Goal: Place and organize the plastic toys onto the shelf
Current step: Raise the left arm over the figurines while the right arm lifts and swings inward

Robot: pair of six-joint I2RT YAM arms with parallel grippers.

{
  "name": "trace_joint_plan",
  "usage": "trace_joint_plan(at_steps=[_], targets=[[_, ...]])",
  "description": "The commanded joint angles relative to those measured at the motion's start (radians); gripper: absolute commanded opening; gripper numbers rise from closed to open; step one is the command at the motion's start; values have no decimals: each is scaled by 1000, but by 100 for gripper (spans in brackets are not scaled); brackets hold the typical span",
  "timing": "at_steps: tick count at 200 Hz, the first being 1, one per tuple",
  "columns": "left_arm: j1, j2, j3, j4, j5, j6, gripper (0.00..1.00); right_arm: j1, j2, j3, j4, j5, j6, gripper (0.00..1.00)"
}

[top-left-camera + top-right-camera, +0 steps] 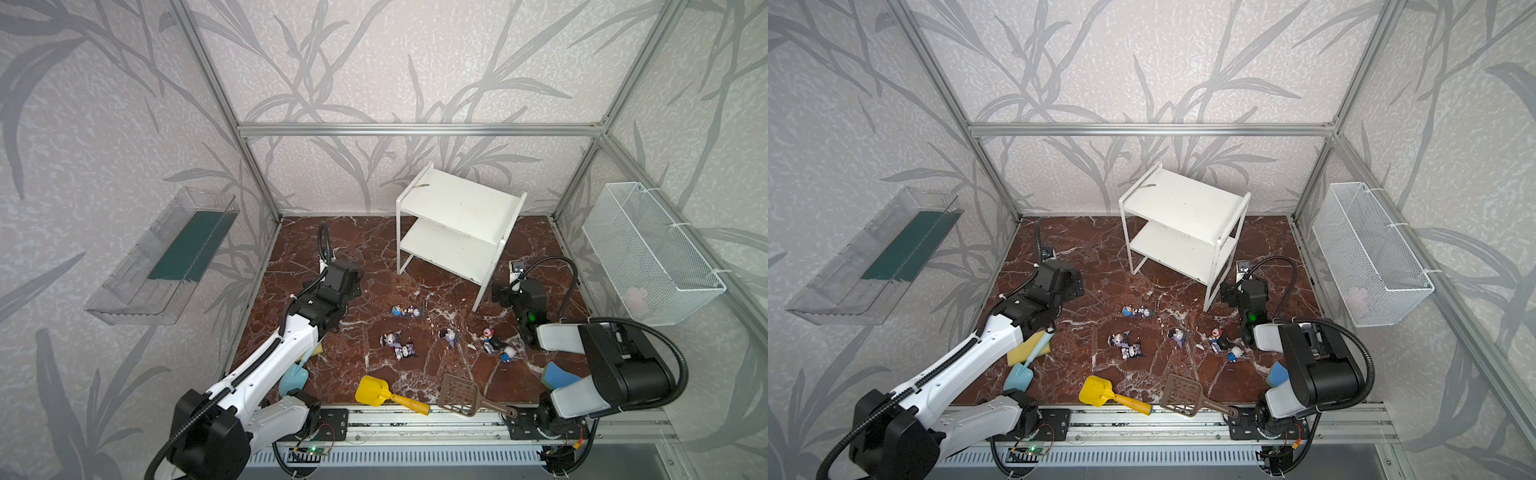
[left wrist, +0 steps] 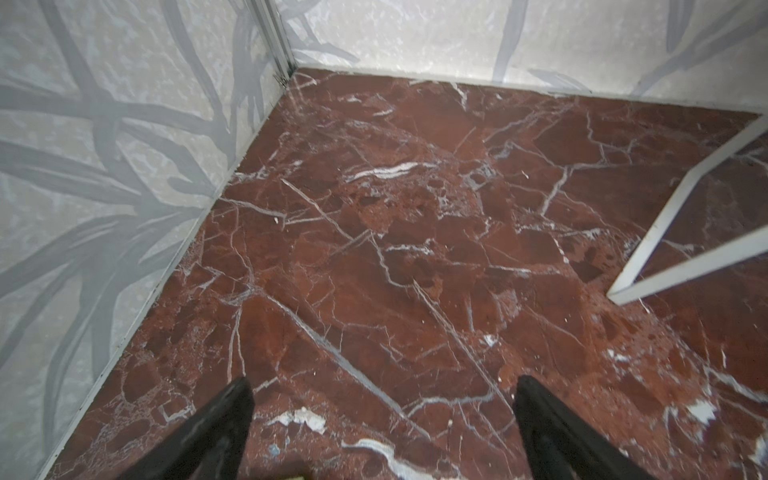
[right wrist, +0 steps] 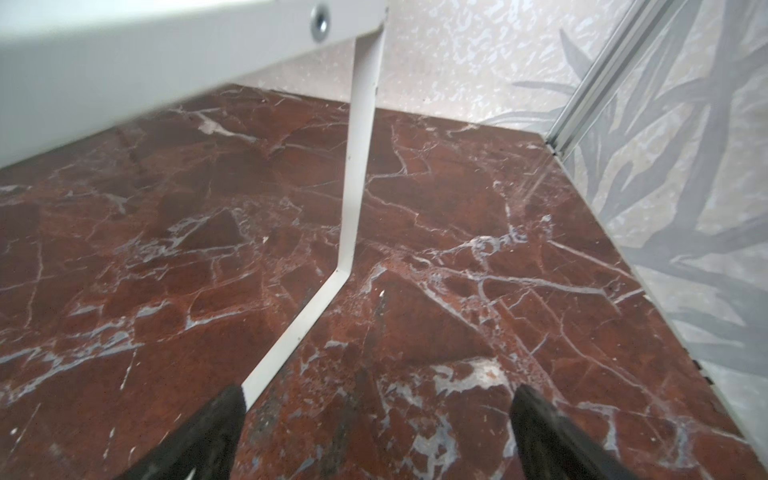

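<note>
Several plastic toys lie scattered on the red marble floor in both top views: a blue-and-white pair (image 1: 407, 311) (image 1: 1137, 311), two black-and-white ones (image 1: 399, 345) (image 1: 1126, 345), a single one (image 1: 449, 336) (image 1: 1177, 336) and a cluster (image 1: 496, 345) (image 1: 1225, 345). Behind them stands the white two-tier shelf (image 1: 457, 208) (image 1: 1183, 203), both tiers bare. My left gripper (image 2: 384, 384) (image 1: 347, 276) hovers open over bare floor, left of the shelf. Open as well, my right gripper (image 3: 378, 390) (image 1: 503, 293) is beside the shelf's front right leg (image 3: 361, 166). No toys show in either wrist view.
A yellow scoop (image 1: 374, 390), a brown slotted scoop (image 1: 461, 392) and a light blue scoop (image 1: 293, 378) lie near the front edge. There is a yellow sponge (image 1: 1030, 349) under the left arm and a blue sponge (image 1: 559, 374) by the right. A wire basket (image 1: 648, 253) and a clear tray (image 1: 166, 257) hang on the side walls.
</note>
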Motion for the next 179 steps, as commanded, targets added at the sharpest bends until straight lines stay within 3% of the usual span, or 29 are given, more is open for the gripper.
trace_joint_plan(at_steps=[1, 17, 38, 68, 95, 141, 179], targets=[[-7, -27, 2, -121, 143, -44, 99, -4, -127, 165, -423, 156, 126, 99], [-9, -31, 1, -138, 227, -36, 99, -4, -171, 242, -664, 231, 243, 99], [-14, -21, 8, -166, 308, -36, 99, -4, -235, 318, -952, 243, 353, 99], [-23, -1, 20, -207, 389, -19, 99, -1, -352, 366, -1230, 125, 434, 99], [-32, -8, 9, -211, 457, 4, 99, 48, -484, 333, -1358, 38, 465, 99], [-53, -12, -29, -192, 574, -7, 99, 308, -634, 317, -1545, 64, 525, 99], [-75, -14, -32, -191, 612, 0, 99, 641, -654, 311, -1533, 79, 564, 100]])
